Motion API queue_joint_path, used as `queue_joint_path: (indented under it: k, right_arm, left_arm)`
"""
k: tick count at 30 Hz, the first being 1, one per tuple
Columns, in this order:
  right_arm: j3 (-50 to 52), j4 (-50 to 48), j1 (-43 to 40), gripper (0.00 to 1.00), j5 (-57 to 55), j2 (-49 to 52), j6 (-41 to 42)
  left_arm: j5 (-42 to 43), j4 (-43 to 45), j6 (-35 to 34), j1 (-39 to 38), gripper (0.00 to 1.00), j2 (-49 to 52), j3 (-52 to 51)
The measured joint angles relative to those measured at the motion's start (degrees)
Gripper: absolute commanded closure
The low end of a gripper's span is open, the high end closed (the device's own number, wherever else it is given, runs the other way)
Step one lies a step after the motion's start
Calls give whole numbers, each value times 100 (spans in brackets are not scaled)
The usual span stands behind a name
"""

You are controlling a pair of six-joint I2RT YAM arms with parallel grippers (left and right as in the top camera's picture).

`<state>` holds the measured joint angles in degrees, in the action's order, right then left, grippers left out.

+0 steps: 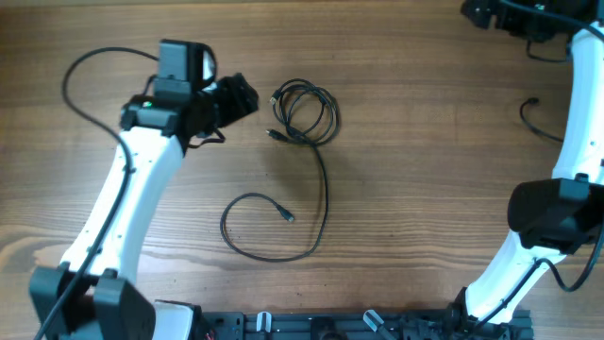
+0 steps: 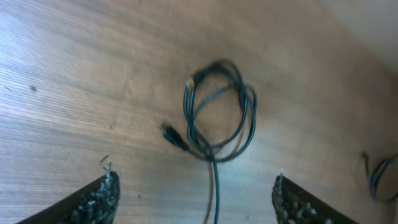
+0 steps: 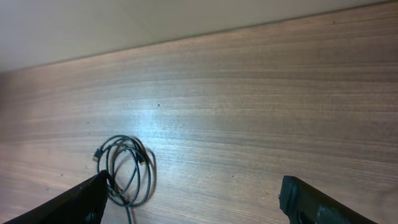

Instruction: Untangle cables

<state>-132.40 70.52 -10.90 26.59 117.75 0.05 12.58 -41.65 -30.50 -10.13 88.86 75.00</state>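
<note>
Cables (image 2: 210, 151) mid-frame: light, limp; we'd pinch the coil's loose plug end. Both jaws spread, empty.

No readable text, label or number shows on the cables (image 2: 210, 152) or table (image 1: 425, 189).

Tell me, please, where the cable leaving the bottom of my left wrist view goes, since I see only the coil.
Observer: From the coil the cable runs toward the near edge of the table and curls into one wide loop ending in a free plug.
Operator: Does that loop cross itself?
Observer: No, overhead it lies as a single open hook, crossing nothing.
Operator: Where is the right gripper?
Observer: The right gripper is open and empty, well away from the coil.
</note>
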Motion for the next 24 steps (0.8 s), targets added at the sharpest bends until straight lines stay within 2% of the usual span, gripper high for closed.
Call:
queue_joint_path:
  k: [6,15,24]
  right_arm:
    - [4,59,149,10,-195,0,94]
    - [7,236,149,10,-254,0,120]
    - [7,323,149,10,-267,0,120]
  left_arm:
    - [-17,-118,42,-654,34,728,0]
    - [-87,90,-817,-1788,43,1853,0]
    - [-625,131,-1001,-2555,46,2122,0]
